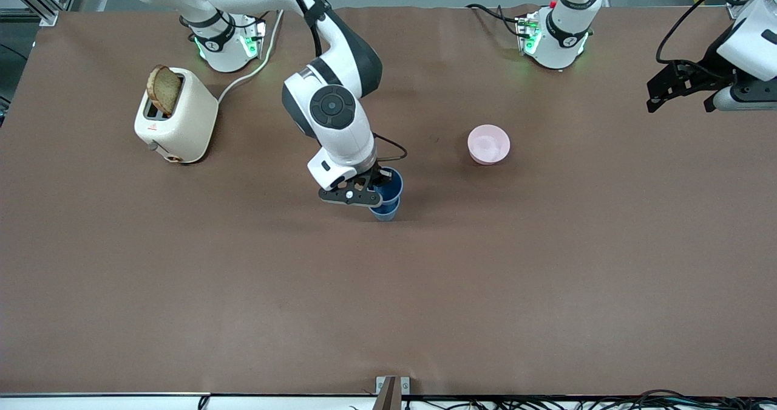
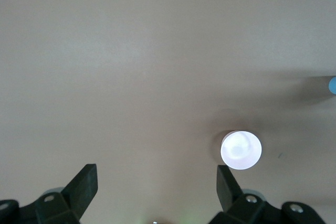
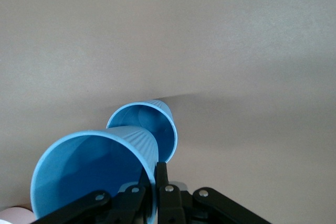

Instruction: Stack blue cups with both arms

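My right gripper [image 1: 377, 186] is shut on the rim of one blue cup [image 1: 391, 183] and holds it tilted over the middle of the table. In the right wrist view the fingers [image 3: 167, 182] pinch that cup's wall [image 3: 89, 171]. The second blue cup [image 1: 385, 210] stands upright on the table directly under it; its open mouth [image 3: 149, 124] meets the held cup's narrow base. I cannot tell how far the base is inside. My left gripper [image 1: 680, 101] is open and empty, raised high over the left arm's end of the table, where that arm waits [image 2: 157, 182].
A pink bowl [image 1: 488, 144] sits on the brown table [image 1: 546, 276] toward the left arm's end from the cups; it also shows in the left wrist view [image 2: 241, 150]. A cream toaster [image 1: 176, 118] holding a slice of bread stands near the right arm's base.
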Available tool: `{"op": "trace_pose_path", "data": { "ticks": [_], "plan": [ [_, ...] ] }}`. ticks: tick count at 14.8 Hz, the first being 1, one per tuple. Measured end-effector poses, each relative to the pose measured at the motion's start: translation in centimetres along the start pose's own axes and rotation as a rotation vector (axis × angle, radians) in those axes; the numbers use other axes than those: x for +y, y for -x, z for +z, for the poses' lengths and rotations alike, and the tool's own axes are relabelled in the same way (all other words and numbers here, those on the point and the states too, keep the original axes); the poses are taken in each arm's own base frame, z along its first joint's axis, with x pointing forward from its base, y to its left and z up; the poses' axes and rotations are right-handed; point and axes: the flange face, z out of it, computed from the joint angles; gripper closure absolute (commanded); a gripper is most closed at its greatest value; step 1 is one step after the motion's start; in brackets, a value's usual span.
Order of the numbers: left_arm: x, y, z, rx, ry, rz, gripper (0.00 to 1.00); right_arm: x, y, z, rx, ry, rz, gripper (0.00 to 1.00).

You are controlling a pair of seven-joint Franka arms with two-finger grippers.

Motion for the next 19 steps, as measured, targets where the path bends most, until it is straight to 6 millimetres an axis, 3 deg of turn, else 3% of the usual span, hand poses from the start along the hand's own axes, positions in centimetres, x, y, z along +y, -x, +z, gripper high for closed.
{"op": "trace_pose_path", "data": {
  "ticks": [5,6,7,8,11,14,16,17,19],
  "plan": [
    [0.1,0.0,0.2,-0.004,-0.001,-0.008,0.0,0.1,0.0,1.2,-0.009,0.013,0.001,0.92],
    [0.1,-0.1,0.2,-0.005,-0.001,-0.009,0.0,0.1,-0.1,1.3,-0.009,0.015,0.002,0.72],
    [0.1,-0.1,0.3,-0.006,-0.001,-0.008,0.0,0.2,-0.2,1.4,-0.009,0.016,0.003,0.41],
    [0.1,-0.1,0.3,-0.006,-0.001,-0.008,0.0,0.3,-0.3,1.4,-0.008,0.016,0.005,0.2],
    [0.1,-0.1,0.4,-0.008,0.0,-0.008,0.0,0.3,-0.3,1.4,-0.007,0.016,0.005,0.0],
    [0.1,-0.1,0.4,-0.008,0.0,-0.008,0.0,0.4,-0.5,1.2,-0.004,0.016,0.009,0.0],
    [0.1,-0.1,0.4,-0.008,0.0,-0.008,0.0,1.0,-1.2,-0.1,0.006,0.017,0.021,0.0],
    [0.1,-0.1,0.4,-0.008,0.0,-0.009,0.0,1.8,-1.9,-1.9,0.016,0.02,0.036,0.0],
    [0.1,-0.2,0.5,-0.009,0.0,-0.008,0.0,5.0,-3.8,-7.6,0.044,0.027,0.087,0.0]
  ]
}}
